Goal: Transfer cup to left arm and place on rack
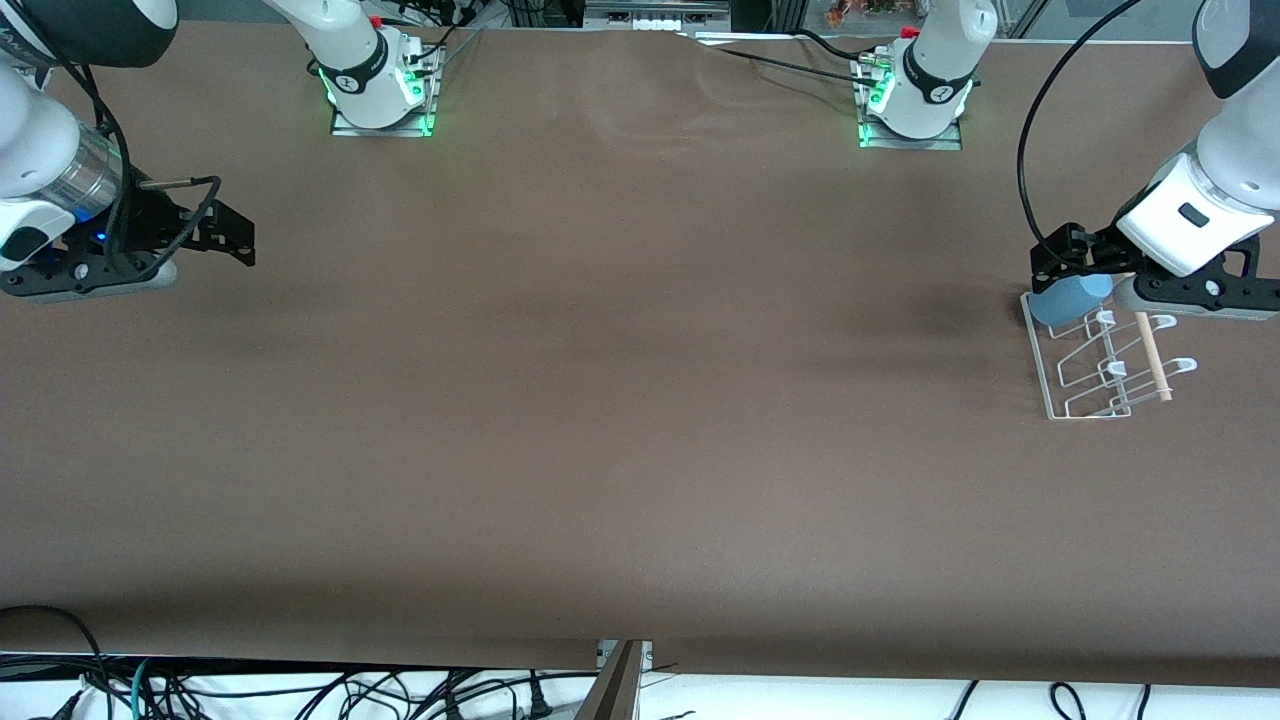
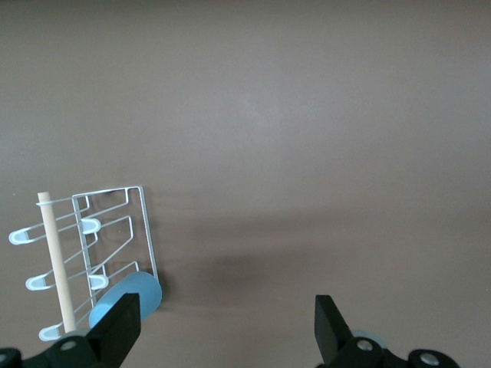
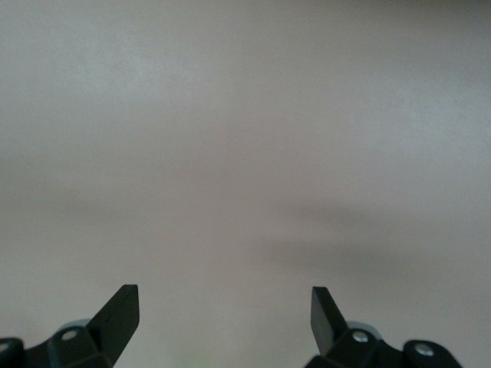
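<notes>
Cup [image 1: 1068, 297] on the rack [image 1: 1100, 365], lying tilted at the rack's end farthest from the front camera, mouth toward the middle of the table. Light blue, resting against the upright wire loops there. In the left wrist view, cup [image 2: 126, 303] partly hidden by one finger [image 2: 116, 326], sitting at the corner of the rack [image 2: 115, 230].

Rack at the left arm's end of the table, flat on the brown table [image 1: 640, 400]. Wooden dowel [image 1: 1152, 355] running along one side of it, white hook tips beside the dowel. Dowel [image 2: 57, 261] also visible from the left wrist, with the wire loops next to it.

Left gripper [image 1: 1090, 262] over the cup end of the rack, fingers spread wide and holding nothing. Left wrist view confirms: gripper [image 2: 226, 322] with both fingers apart and bare table between them. Cup just beside one fingertip; contact not discernible.

Right gripper [image 1: 215, 235] over the right arm's end of the table, well apart from rack and cup, waiting. Fingers parted, empty. Right wrist view shows only the gripper [image 3: 224, 310] with its two fingers spread over bare table.

Both arm bases along the table edge farthest from the front camera, green lights on at each.
</notes>
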Controlling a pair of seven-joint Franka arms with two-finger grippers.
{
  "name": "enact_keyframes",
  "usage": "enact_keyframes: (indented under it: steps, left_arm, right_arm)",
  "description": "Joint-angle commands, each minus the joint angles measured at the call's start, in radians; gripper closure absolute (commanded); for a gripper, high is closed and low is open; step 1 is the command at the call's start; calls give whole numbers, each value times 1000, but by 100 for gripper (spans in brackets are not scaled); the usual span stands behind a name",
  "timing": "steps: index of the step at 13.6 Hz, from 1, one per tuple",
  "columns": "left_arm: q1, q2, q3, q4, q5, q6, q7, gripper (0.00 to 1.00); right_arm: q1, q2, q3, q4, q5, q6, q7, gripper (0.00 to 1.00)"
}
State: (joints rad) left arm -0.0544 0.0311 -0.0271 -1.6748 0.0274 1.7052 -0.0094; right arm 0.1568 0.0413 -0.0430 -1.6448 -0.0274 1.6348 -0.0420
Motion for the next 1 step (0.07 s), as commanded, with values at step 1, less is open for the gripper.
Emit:
enact_keyframes:
  steps: [1]
  left_arm:
    - [-13,-23,15,-36,-15,24,-3,0]
  right_arm:
    - [0,-1,3,20,-11,-18,-9,1]
